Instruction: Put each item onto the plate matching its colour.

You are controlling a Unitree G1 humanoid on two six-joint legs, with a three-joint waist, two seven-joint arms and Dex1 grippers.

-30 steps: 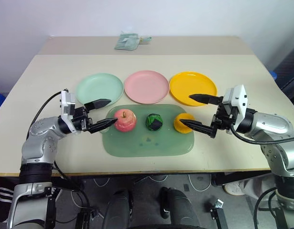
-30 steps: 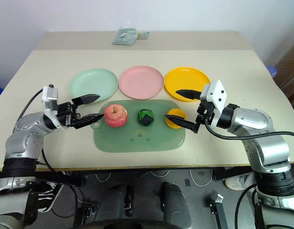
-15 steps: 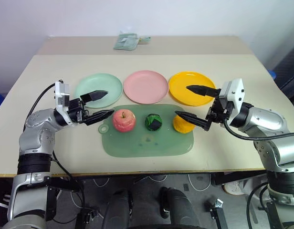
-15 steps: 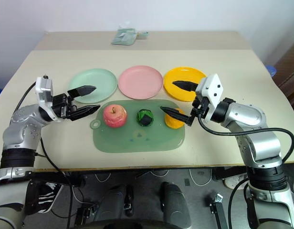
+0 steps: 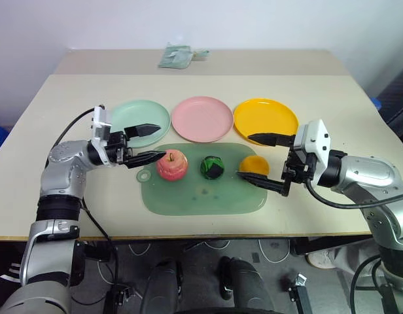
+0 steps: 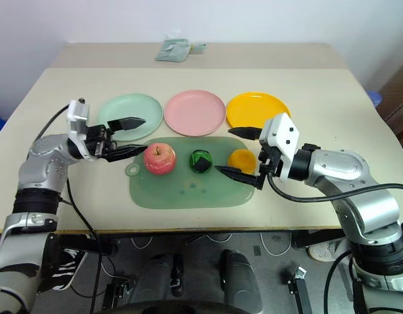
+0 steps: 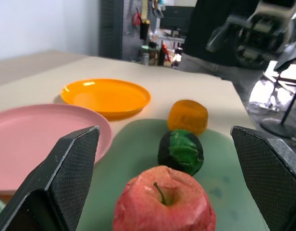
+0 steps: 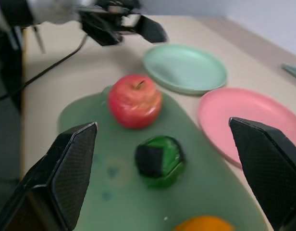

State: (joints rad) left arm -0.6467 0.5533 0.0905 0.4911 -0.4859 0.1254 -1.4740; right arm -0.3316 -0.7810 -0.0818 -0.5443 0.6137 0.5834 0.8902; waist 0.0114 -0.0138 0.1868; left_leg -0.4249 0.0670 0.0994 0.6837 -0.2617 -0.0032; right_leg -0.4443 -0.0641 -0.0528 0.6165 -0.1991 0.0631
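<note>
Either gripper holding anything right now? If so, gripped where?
Nothing is held. The left gripper is open beside the apple, and the right gripper is open above the orange fruit without closing on it; both fruits sit on the green mat.

A translucent green mat point(image 5: 201, 196) lies on the beige surface point(image 5: 332, 98). A crumpled pale-green packet point(image 5: 175, 57) rests near the surface's far edge.

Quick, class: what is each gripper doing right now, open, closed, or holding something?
Left gripper: open, holding nothing, beside the red apple.
Right gripper: open, holding nothing, by the orange fruit.
</note>
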